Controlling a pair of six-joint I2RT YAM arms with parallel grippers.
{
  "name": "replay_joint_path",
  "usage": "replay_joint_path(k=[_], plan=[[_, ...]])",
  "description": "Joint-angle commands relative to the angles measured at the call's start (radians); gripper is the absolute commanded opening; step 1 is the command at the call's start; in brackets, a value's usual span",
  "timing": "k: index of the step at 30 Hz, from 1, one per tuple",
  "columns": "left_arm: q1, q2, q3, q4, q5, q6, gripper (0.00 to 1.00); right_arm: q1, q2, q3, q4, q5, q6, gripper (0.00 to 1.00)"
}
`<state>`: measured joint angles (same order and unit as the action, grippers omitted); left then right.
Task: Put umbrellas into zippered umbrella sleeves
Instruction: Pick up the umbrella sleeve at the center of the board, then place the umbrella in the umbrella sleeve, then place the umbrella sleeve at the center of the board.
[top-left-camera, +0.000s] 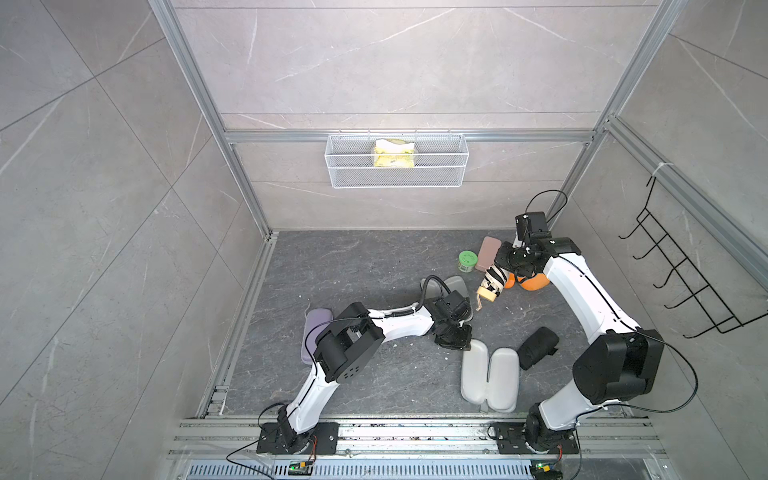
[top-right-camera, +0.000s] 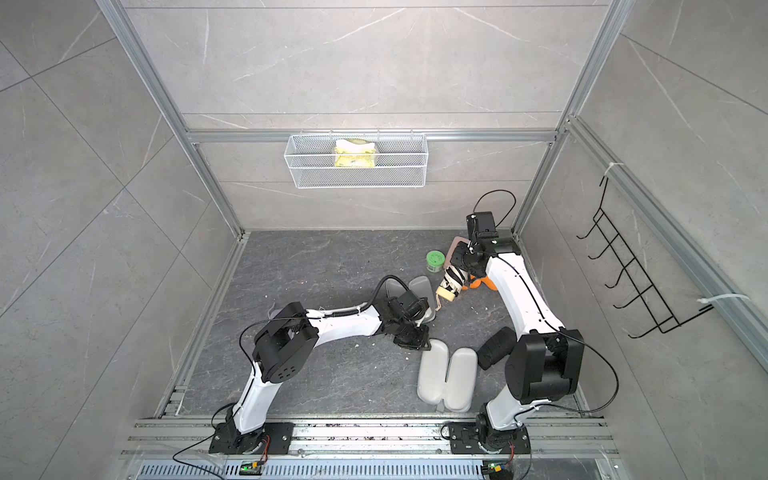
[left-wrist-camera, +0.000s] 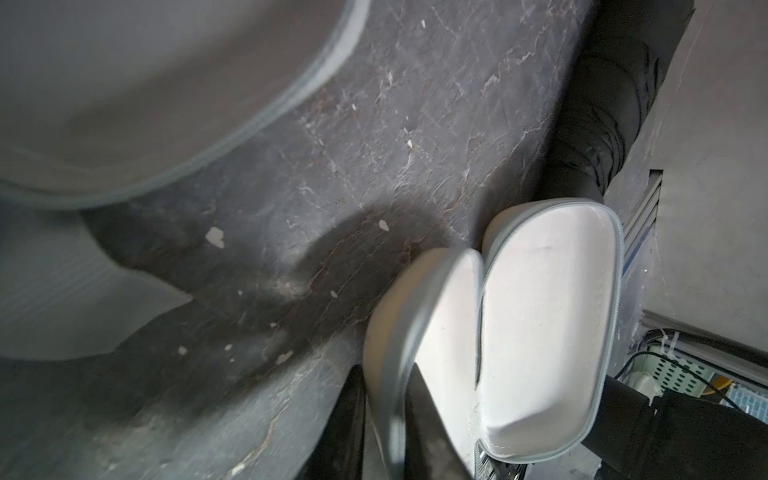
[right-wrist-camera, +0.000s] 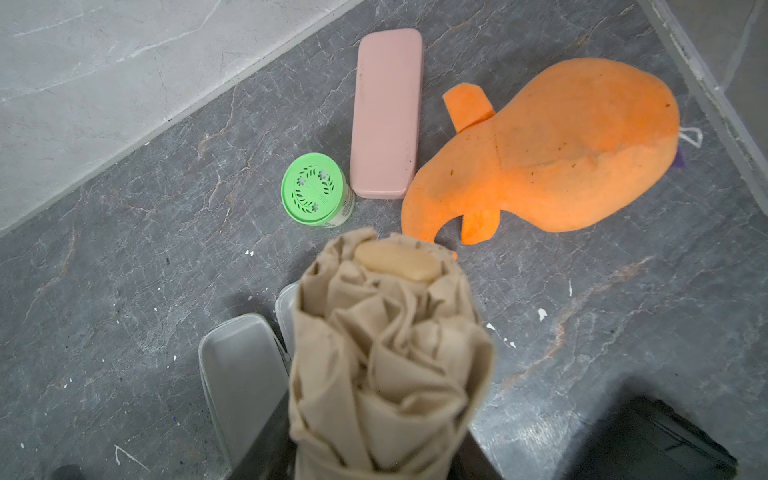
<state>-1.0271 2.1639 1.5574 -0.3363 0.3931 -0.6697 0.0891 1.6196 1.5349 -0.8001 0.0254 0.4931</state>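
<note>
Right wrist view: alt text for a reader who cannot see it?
A bundled cream umbrella fills the foreground, tan handle pointing away. Beyond it on the dark stone floor are a green-lidded jar, a pink flat case and an orange plush toy; an open grey-lined sleeve shows beside it.

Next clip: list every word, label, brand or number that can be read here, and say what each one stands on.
No text in these pictures can be read.
Print on the side label of the green jar: too small and blurred to read. Its lid shows only a leaf pattern, no words.
Dark print on the yellow packet in the basket: too small to read.
</note>
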Motion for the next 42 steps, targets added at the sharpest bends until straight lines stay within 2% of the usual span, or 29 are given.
replay_joint_path(k=[1,5,8,14,18,25,32,37,42], plan=[[0.014,-0.061,-0.021,0.009,-0.007,-0.004,0.10,-0.001,-0.043,0.001,0.019,-0.020,-0.003,0.40],[0.067,-0.179,-0.123,0.043,-0.061,-0.032,0.05,0.002,-0.050,0.000,0.023,-0.064,0.016,0.37],[0.122,-0.295,-0.222,0.037,-0.136,-0.049,0.03,0.042,-0.063,0.002,0.038,-0.083,0.038,0.35],[0.272,-0.503,-0.429,0.046,-0.187,-0.096,0.03,0.239,-0.041,0.028,0.098,-0.087,0.076,0.32],[0.363,-0.587,-0.545,0.085,-0.160,-0.115,0.03,0.398,-0.013,0.022,0.196,-0.083,0.089,0.29],[0.459,-0.593,-0.625,0.097,-0.128,-0.085,0.07,0.581,0.059,-0.029,0.381,-0.063,0.104,0.23],[0.526,-0.594,-0.686,0.151,-0.095,-0.092,0.08,0.735,0.107,-0.160,0.568,0.152,0.034,0.20],[0.550,-0.581,-0.704,0.186,-0.082,-0.115,0.07,0.820,0.164,-0.132,0.503,0.313,0.008,0.19],[0.556,-0.575,-0.708,0.207,-0.067,-0.129,0.06,0.863,0.205,-0.167,0.511,0.364,-0.015,0.19]])
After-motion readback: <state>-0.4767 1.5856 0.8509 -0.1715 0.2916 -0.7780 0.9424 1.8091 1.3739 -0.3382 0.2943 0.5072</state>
